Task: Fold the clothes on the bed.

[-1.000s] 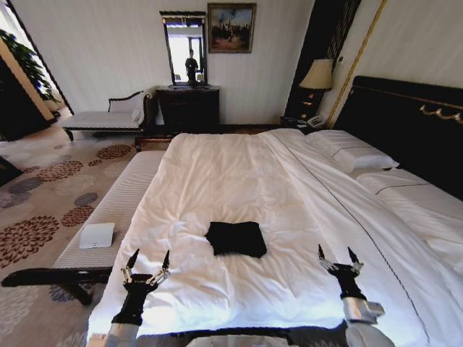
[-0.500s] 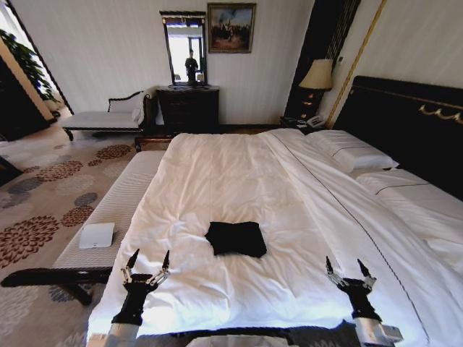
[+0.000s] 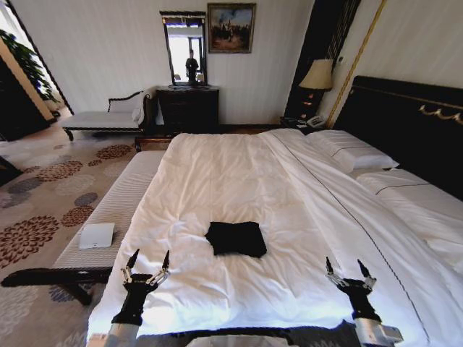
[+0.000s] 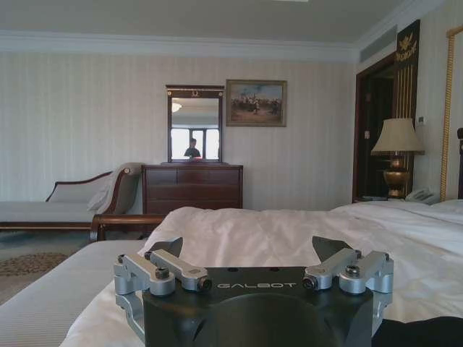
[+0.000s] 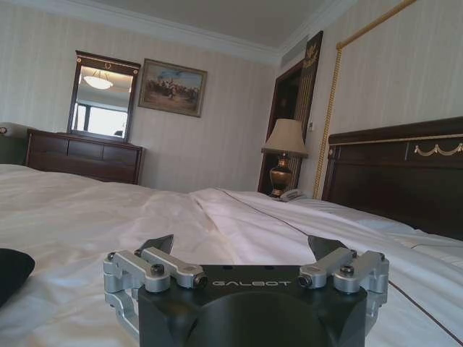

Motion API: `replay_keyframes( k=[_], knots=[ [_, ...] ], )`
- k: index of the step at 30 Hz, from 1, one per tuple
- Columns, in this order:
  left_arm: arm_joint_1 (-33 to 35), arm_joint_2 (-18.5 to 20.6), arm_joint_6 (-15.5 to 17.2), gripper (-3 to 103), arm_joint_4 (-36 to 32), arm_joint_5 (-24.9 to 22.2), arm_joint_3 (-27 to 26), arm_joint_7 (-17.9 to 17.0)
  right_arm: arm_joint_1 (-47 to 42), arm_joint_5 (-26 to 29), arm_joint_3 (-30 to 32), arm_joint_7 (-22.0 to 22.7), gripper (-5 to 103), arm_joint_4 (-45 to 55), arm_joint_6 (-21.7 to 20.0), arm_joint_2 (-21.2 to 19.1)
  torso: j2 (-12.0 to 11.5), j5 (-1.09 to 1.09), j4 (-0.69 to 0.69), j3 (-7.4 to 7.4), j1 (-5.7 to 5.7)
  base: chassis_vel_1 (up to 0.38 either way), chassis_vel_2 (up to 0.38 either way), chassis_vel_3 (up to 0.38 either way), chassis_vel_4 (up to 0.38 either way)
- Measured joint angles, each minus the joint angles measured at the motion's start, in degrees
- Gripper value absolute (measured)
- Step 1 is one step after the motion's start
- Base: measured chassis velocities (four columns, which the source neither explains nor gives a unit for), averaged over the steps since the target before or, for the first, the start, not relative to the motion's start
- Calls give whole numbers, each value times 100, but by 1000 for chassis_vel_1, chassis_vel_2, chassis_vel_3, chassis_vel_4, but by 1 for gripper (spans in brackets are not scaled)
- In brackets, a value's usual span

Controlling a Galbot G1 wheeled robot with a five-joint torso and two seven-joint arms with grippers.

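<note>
1. Head view: the clothes are a single black garment, folded into a compact, roughly rectangular bundle with soft, slightly uneven edges; no lettering can be seen on it.
2. The bundle lies on the white duvet of the bed, in the near half, a little left of the middle, well apart from both grippers.
3. The duvet around it is lightly wrinkled, and the black fabric stands out sharply against the white.
4. The left gripper hovers over the near left edge of the bed, its fingers spread wide and holding nothing.
5. The right gripper hovers over the near right part of the bed, its fingers also spread wide and empty.
6. In the right wrist view, a rounded dark edge of the garment rests on the duvet, off to one side of that gripper.
7. In the left wrist view, the left gripper points along the duvet, with a strip of black fabric low beside it.
8. White pillows lie at the far right by the dark headboard; a pale striped bench stands along the bed's left side.
</note>
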Motion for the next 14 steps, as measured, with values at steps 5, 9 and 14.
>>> replay_keyframes(
  k=[5,9,14],
  knots=[
    [0,0,0,100,0,0,0,0,4,-2,-2,0,100,-2,-5,0,0,0,0,0,0,0,0,0,0],
    [0,0,0,100,0,0,0,0,5,-2,-4,0,100,-4,-7,0,0,0,0,0,1,0,0,0,0],
    [0,0,0,100,0,0,0,0,7,-2,-6,1,100,-4,-10,0,0,0,0,0,0,0,0,0,0]
  ],
)
